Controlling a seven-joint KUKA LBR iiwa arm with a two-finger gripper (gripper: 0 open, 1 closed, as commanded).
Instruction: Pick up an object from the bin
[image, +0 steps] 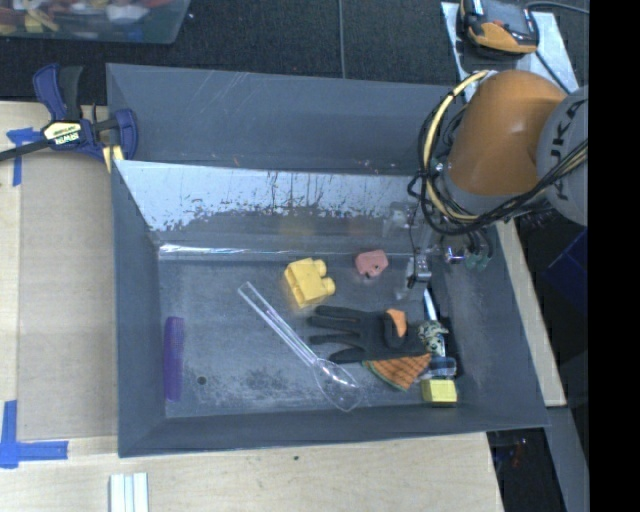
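My gripper (420, 264) hangs below the arm's orange cover at the right side of the bin, close to the right wall. A small pink heart-shaped piece (370, 263) lies just to its left on the bin floor. Below the gripper lies a black glove-like thing (355, 332) with a small orange piece (397, 322) on it. A thin white and black stick (434, 318) runs down from under the gripper towards the bin's front right corner. Nothing shows between the gripper and the floor.
A yellow block (308, 281) lies left of the pink piece. A clear plastic spoon (300, 348) lies slantwise in the middle. An orange-brown ribbed thing (400, 372) and a yellow cube (438, 391) sit in the front right corner. A purple cylinder (174, 357) lies at the left wall.
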